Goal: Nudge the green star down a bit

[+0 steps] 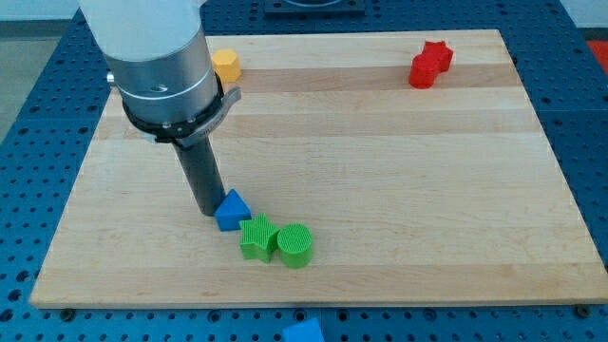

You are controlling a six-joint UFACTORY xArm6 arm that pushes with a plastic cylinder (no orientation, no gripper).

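Note:
The green star (pixel 256 237) lies near the bottom middle of the wooden board (pixel 399 171). A green cylinder (pixel 294 245) touches its right side. A blue triangle (pixel 231 209) touches its upper left. My tip (pixel 207 213) rests on the board just left of the blue triangle, touching or nearly touching it, up and left of the green star.
A yellow block (pixel 226 65) sits at the top left, partly hidden behind the arm. A red star (pixel 429 65) lies at the top right. A blue block (pixel 303 330) shows off the board at the view's bottom edge.

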